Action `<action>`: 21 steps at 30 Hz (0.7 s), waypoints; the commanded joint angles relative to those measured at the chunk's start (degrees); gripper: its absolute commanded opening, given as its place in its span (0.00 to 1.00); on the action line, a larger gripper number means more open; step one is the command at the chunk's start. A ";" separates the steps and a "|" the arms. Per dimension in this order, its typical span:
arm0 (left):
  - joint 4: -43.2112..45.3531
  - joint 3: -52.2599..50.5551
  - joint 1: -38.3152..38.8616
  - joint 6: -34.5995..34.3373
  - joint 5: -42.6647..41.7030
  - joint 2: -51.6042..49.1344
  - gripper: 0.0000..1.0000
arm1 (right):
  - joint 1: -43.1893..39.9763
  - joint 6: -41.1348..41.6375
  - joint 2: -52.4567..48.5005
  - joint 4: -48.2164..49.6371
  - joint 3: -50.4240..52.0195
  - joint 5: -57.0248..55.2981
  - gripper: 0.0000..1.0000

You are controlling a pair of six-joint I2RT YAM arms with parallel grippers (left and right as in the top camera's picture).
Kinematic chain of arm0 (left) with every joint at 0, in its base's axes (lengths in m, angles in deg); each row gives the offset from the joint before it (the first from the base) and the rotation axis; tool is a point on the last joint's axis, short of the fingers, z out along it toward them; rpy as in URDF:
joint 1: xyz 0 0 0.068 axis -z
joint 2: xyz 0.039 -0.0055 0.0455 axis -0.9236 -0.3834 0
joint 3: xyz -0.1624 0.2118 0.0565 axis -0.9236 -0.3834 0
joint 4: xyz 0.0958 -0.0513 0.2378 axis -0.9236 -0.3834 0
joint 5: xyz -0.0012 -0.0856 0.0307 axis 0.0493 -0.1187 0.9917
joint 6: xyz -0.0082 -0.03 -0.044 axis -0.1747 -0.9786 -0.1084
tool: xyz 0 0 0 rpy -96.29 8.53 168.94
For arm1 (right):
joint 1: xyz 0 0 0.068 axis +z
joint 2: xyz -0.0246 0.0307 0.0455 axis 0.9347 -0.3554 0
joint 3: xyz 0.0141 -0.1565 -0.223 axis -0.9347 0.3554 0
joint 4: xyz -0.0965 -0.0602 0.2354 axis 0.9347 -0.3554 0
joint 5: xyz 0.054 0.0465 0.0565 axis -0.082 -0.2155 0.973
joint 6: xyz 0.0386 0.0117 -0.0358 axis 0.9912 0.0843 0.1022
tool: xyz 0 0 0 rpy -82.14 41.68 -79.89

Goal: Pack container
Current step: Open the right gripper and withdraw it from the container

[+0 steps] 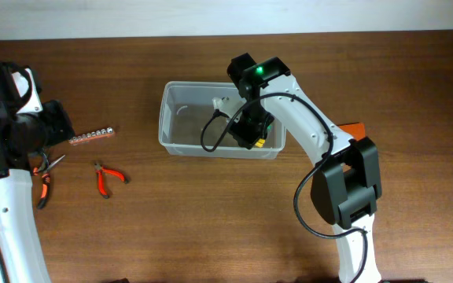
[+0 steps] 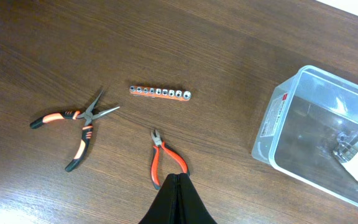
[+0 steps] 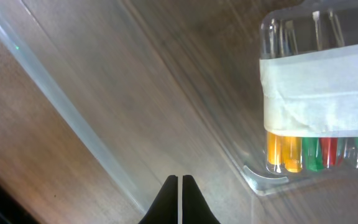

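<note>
Now the right arm is working inside the container (image 1: 163, 126), mid-table by the far edge.
Right gripper (image 3: 179, 182) is hanging empty, jaws together, beside the taped bit case (image 3: 319, 106); next, seemingly, it needs opening there.

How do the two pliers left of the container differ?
The long-nose pliers have orange-and-black grips; the small cutters have plain orange-red ones. The long-nose pliers lie with handles spread wide; the small cutters' handles are spread less widely. The long-nose pliers look bigger, with longer, thinner tips than the small cutters. Both lie flat on the table.
</note>
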 commanded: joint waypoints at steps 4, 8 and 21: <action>-0.26 0.76 -0.15 1.60 -0.66 0.37 0.02 | 0.57 0.26 -0.20 -0.17 0.44 0.09 0.04; -0.24 0.76 -0.15 1.60 -0.63 0.37 0.02 | 0.59 0.28 -0.20 3.21 0.44 0.15 0.05; -0.26 0.76 -0.15 1.81 -0.63 0.37 0.02 | 6.32 -6.27 -0.20 5.95 0.44 8.07 0.04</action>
